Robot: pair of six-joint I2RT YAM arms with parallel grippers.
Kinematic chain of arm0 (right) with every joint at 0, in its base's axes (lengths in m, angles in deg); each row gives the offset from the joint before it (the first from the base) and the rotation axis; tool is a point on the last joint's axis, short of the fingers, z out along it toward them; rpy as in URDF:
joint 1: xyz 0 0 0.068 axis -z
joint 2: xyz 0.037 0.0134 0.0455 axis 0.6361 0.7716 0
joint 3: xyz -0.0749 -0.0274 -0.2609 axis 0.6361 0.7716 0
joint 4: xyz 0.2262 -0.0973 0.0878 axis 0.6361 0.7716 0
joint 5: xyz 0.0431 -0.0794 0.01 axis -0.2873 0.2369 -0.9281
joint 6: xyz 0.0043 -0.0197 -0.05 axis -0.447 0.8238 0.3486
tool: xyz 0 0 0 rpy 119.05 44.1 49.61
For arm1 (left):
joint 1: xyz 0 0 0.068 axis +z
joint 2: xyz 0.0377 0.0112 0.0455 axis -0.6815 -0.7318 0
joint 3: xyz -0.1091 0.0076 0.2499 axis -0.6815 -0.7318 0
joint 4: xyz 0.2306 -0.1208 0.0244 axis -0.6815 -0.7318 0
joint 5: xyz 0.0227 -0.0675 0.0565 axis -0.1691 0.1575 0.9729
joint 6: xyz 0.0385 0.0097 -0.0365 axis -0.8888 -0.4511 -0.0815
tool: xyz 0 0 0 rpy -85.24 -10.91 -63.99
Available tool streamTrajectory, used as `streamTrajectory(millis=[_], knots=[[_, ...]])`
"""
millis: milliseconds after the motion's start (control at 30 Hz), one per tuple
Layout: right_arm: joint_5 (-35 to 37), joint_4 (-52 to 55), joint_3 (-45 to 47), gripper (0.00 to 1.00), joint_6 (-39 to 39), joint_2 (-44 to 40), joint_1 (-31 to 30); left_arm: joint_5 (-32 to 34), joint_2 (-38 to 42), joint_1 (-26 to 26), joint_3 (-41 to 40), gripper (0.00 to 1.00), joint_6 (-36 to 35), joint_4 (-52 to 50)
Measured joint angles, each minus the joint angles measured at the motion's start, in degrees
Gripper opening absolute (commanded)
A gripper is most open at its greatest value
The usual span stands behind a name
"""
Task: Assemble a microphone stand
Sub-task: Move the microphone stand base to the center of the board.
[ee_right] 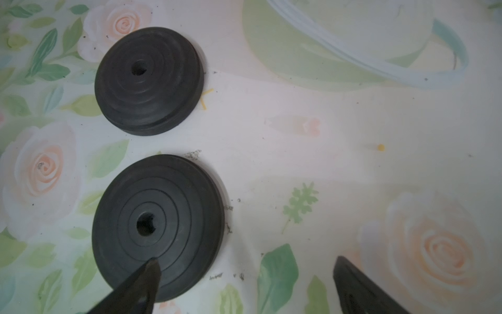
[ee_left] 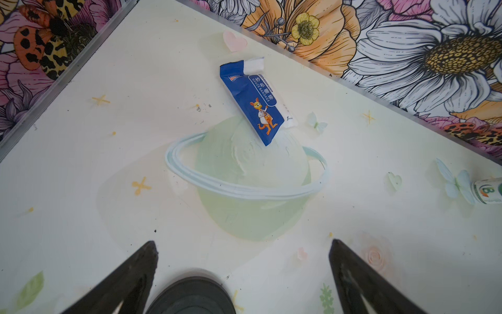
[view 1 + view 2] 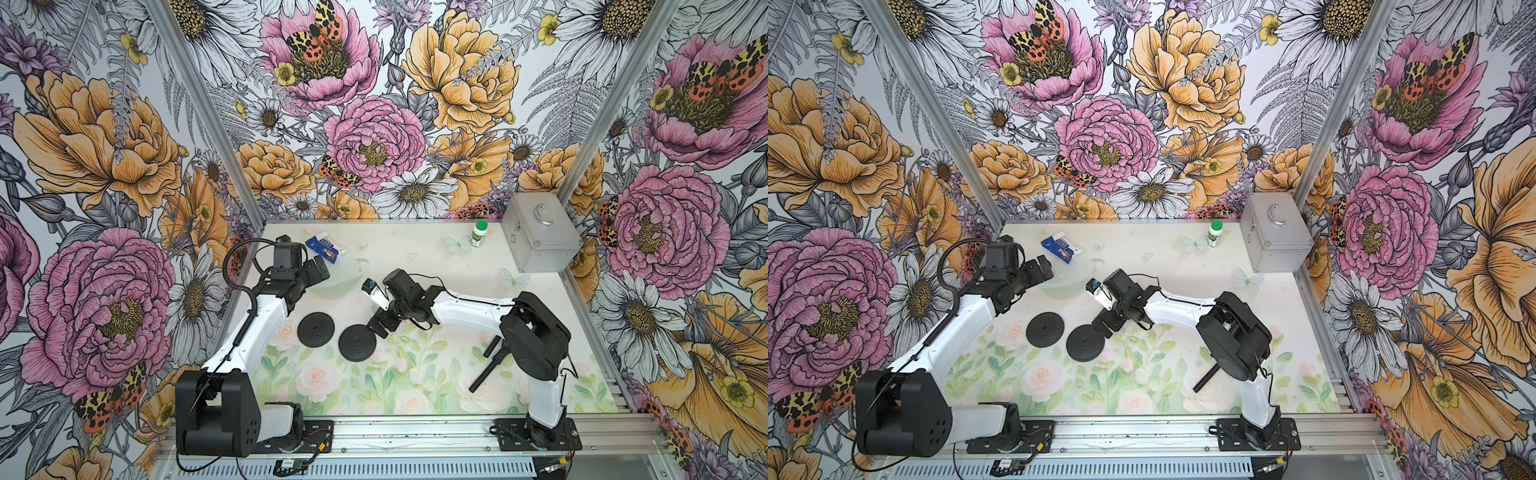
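A black ribbed disc base (image 3: 316, 330) lies flat just beside second disc base (image 3: 357, 343), not touching; black pole (image 3: 484, 374), partly hidden, perhaps two pieces.

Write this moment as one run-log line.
left gripper: open, empty | right gripper: open, over base | other base: beside it | pole: lying flat, unattached

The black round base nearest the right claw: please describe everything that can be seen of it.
This base is a matte black disc, perhaps rubber or metal, with stepped concentric rings around a round centre hole, which holds no pole. It lies flat, rings up, on the floral table. A second base lies beside it, apart. The open right claw hovers at its edge; in the right wrist view one finger overlaps its rim, contact unclear.
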Motion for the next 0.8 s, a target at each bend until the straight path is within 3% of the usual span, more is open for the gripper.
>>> streamTrajectory(millis=[433, 800], knots=[[0.96, 8.09, -9.84, 1.00, 6.05, 7.82, -3.76, -0.48, -2.25, 2.64, 0.02, 0.99, 1.68, -0.02], [3.91, 9.75, -13.68, 1.00, 6.36, 10.82, -4.11, -0.50, -2.25, 3.08, 0.02, 0.99, 2.45, -0.02]])
